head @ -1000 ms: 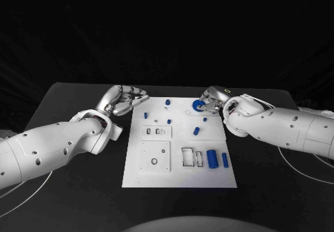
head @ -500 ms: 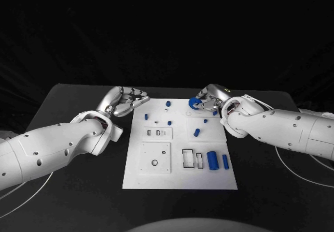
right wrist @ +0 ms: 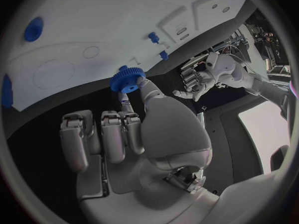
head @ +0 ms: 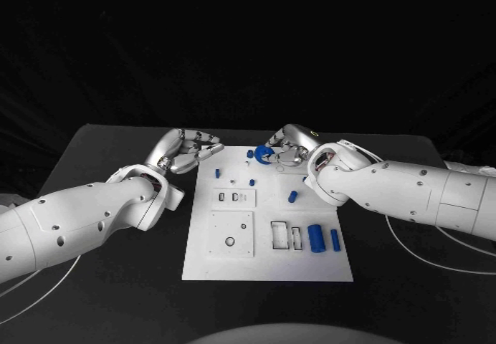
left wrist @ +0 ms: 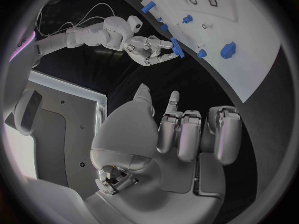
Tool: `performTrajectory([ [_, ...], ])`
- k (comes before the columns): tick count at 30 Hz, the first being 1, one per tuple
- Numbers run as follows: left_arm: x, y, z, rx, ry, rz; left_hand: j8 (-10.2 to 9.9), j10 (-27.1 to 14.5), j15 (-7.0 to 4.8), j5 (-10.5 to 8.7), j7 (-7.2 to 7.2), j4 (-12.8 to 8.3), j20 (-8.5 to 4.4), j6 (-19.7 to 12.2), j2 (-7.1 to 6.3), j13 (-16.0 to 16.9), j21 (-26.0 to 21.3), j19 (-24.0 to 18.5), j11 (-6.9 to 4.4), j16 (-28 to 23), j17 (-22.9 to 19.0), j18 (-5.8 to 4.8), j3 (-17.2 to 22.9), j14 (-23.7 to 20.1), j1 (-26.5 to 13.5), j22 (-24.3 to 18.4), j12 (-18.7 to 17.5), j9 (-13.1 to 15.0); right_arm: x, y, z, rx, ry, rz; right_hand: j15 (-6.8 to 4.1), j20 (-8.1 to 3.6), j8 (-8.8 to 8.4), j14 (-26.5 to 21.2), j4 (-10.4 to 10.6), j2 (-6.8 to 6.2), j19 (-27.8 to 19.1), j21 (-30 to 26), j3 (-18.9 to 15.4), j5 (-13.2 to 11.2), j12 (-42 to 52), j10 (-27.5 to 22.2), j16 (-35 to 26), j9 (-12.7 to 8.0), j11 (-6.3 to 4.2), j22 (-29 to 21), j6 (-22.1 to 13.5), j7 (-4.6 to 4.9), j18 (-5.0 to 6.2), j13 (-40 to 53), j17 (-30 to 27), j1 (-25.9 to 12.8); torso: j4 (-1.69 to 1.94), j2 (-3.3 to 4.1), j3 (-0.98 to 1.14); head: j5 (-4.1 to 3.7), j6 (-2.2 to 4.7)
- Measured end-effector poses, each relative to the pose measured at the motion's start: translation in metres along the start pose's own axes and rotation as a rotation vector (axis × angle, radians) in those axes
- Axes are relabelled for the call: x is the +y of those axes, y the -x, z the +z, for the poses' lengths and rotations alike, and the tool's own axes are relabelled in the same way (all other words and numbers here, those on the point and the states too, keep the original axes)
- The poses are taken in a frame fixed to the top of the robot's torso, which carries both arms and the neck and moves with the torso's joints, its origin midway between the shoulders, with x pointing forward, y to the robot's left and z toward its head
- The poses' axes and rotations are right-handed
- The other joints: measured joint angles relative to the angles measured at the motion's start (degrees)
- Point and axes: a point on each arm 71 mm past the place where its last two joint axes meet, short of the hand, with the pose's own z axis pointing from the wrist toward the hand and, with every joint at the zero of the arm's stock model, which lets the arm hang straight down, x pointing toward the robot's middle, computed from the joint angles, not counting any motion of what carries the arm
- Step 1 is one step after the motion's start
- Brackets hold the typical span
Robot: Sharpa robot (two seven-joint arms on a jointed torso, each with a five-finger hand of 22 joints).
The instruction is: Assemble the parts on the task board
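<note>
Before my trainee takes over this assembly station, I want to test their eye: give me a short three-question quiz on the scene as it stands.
1. True or false: the right hand pinches a blue gear.
2. Multiple choice: where is the left hand?
A. pressing on the task board
B. beside the board's far left corner, fingers curled, holding nothing
C. gripping a blue part
3. Fill in: the two blue cylinders near the board's right edge lie beside a ______ slot.

Key:
1. True; the right wrist view shows the gear between thumb and fingertip.
2. B
3. Rectangular
</note>
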Motion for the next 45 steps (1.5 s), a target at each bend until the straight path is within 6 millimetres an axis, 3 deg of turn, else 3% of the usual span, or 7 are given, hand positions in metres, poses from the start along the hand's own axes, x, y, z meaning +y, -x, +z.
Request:
performTrajectory([
  [12, -0.001, -0.001, -0.001, 0.003, -0.002, -0.004, 0.0, 0.0, 0.00, 0.00, 0.00, 0.0, 0.00, 0.0, 0.00, 0.0, 0.0, 0.0, 0.00, 0.0, 0.0, 0.01, 0.0, 0.0, 0.0, 0.0, 0.0, 0.0, 0.016, -0.016, 0.013, 0.028, 0.034, -0.015, 0.00, 0.00, -0.28, 0.0, 0.0, -0.08, 0.0, 0.0, 0.0, -0.2, 0.0, 0.2, 0.0, 0.0, 0.16, 0.0, 0.0, 0.00, 0.00, 0.0, 0.0, -0.1, 0.08, 0.13, -0.02, 0.26, -0.02],
  [19, -0.001, -0.001, -0.001, 0.003, -0.003, -0.004, 0.0, 0.0, 0.00, 0.00, 0.00, 0.0, 0.00, 0.0, 0.00, 0.0, 0.0, 0.0, 0.00, 0.0, 0.0, 0.01, 0.0, 0.0, 0.0, 0.0, 0.0, 0.0, 0.016, -0.018, 0.016, 0.027, 0.038, -0.033, 0.00, 0.00, -0.09, 0.0, -0.2, -0.08, 0.0, 0.0, 0.2, -0.3, 0.0, 0.2, 0.0, -0.1, 0.16, 0.0, 0.0, -0.01, 0.00, 0.0, 0.0, -0.1, 0.10, 0.14, -0.10, 0.01, -0.15],
  [45, 0.000, 0.000, -0.001, 0.000, -0.001, -0.001, 0.0, 0.0, 0.00, 0.00, 0.00, 0.0, 0.00, 0.0, 0.00, 0.0, 0.0, 0.0, 0.00, 0.0, 0.0, 0.01, 0.0, 0.0, 0.0, 0.0, 0.0, 0.0, 0.020, -0.023, 0.025, 0.040, 0.045, -0.063, 0.00, -0.01, -0.11, 0.0, -0.2, -0.43, 0.0, 0.0, 0.5, -0.7, 0.0, 0.2, 0.0, -0.2, 0.16, 0.0, 0.1, -0.12, 0.00, 0.0, 0.0, -0.4, 0.10, -0.02, -0.03, 0.20, -0.20],
])
